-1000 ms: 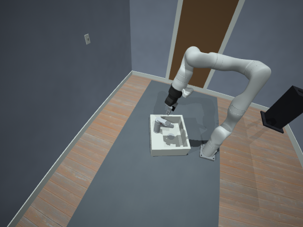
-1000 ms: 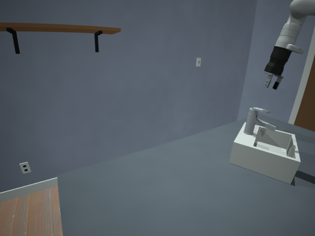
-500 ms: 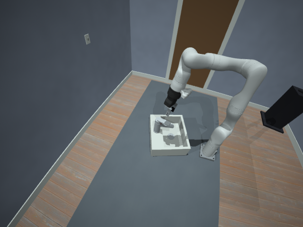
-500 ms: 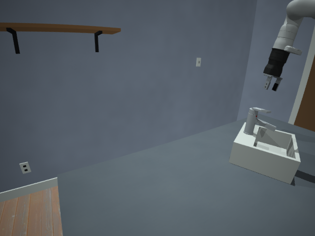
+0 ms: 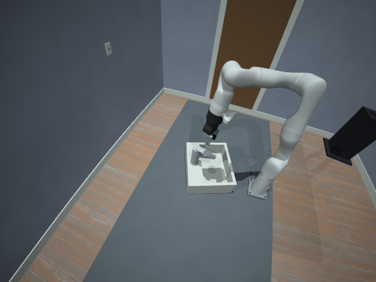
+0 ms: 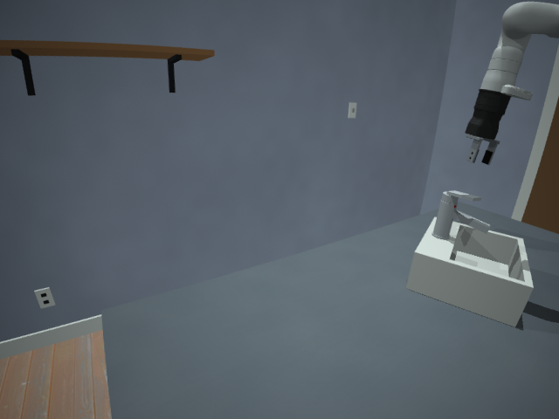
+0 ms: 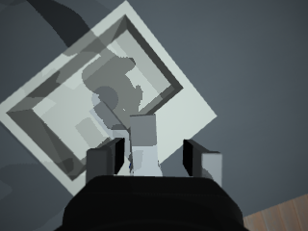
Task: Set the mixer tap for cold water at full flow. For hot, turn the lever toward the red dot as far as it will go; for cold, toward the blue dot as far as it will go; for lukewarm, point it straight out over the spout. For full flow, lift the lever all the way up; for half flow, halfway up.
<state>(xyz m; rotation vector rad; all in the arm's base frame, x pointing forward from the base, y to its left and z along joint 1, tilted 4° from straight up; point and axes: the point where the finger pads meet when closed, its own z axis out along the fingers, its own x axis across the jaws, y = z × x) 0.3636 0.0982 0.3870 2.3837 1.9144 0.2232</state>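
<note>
A white basin (image 6: 469, 279) with the mixer tap (image 6: 445, 218) at its back edge sits on a grey mat (image 5: 182, 230) over plank flooring (image 5: 318, 230). Blue-grey walls carry a wooden shelf (image 6: 108, 49). The pincer (image 6: 481, 155) hangs open and empty above the lever (image 6: 465, 195), apart from it.

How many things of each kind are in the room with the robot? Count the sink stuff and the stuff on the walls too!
Arms: 1, gripper open
Sinks: 1
Taps: 1
Doors: 1
Shelves: 1
Light switches: 1
Wall sockets: 1
Black boxes: 1
Total: 8
</note>
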